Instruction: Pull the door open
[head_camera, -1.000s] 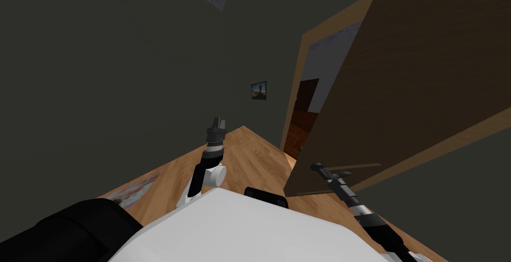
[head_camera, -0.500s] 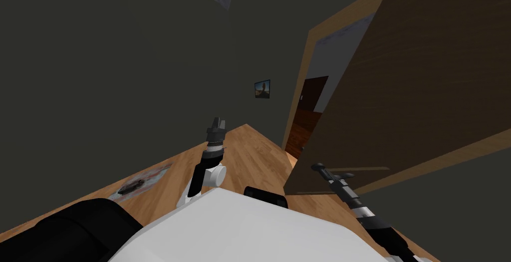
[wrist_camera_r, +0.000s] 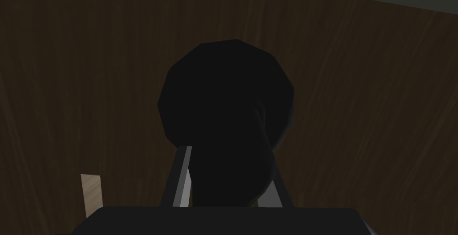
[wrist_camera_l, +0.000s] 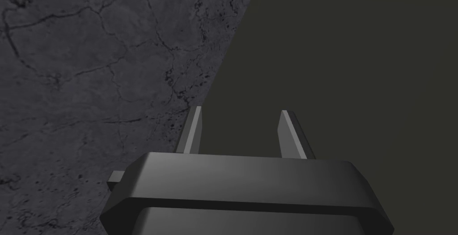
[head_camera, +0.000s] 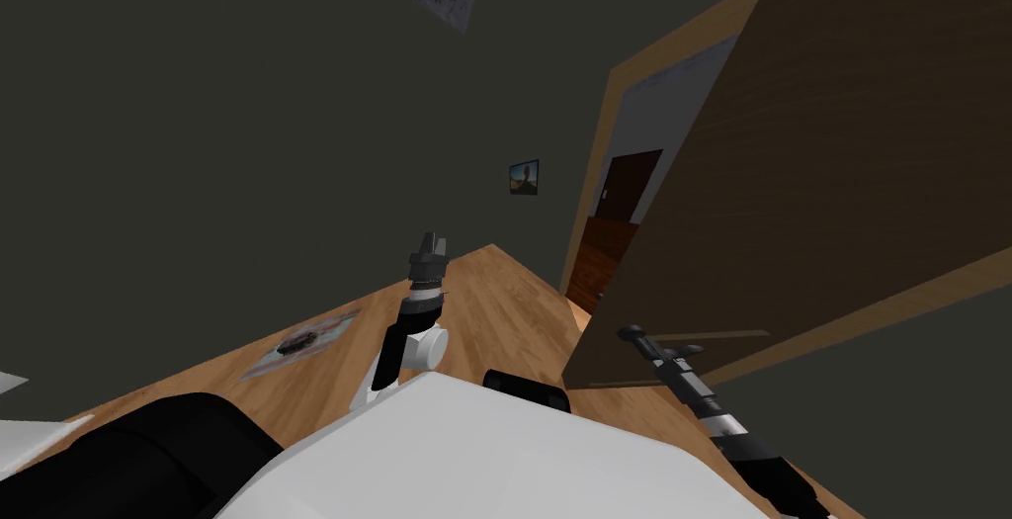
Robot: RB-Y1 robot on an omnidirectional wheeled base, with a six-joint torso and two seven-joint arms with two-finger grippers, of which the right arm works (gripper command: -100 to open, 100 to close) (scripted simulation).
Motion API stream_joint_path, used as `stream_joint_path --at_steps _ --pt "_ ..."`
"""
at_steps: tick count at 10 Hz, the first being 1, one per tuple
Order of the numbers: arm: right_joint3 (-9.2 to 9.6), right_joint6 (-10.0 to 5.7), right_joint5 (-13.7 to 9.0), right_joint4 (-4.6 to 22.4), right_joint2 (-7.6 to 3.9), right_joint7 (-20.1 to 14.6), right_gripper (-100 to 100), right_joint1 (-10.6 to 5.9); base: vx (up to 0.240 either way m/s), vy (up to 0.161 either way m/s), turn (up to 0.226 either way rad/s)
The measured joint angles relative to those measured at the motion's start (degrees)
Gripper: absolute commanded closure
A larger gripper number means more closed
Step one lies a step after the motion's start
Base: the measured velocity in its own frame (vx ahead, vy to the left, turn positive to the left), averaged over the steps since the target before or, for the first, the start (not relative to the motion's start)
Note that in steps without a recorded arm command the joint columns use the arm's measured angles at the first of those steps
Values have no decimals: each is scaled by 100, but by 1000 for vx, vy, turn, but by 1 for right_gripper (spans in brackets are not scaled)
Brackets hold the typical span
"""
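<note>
A dark brown wooden door [head_camera: 810,177] stands partly open at my right, swung off its lighter wooden frame [head_camera: 590,187]. Its black round knob [wrist_camera_r: 226,89] sits between the fingers of my right gripper [wrist_camera_r: 227,174], which is shut on it; both fingers [wrist_camera_r: 181,181] press the knob's neck. In the head view that arm reaches up to the knob [head_camera: 629,331] at the door's free edge. My left gripper [head_camera: 431,244] is held up over the floor left of the door, open with nothing in it [wrist_camera_l: 241,127].
Through the gap shows another room with a dark door [head_camera: 625,187] and reddish floor. A small picture [head_camera: 525,177] hangs on the dark wall. A flat mat [head_camera: 301,343] lies on the wooden floor at the left; a white object [head_camera: 25,429] shows to the left of it.
My view has turned: the mat and the picture slid rightward and a white object came in at the left. The gap beside the door has widened. The right gripper stays on the knob.
</note>
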Motion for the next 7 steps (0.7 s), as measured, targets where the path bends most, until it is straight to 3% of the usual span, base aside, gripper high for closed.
stream_joint_path --at_steps 2,4,5,6,7 --pt "-15 15 -12 -110 -16 3 100 81 -148 -76 121" --pt "-17 -6 -13 -130 -23 3 100 120 -60 -23 -3" --pt "-3 -84 0 55 -2 5 100 36 -122 -46 176" --pt "-49 101 -39 -404 -73 1 100 300 -142 -77 132" --pt "-38 75 -30 -321 -49 6 100 205 -56 -40 22"
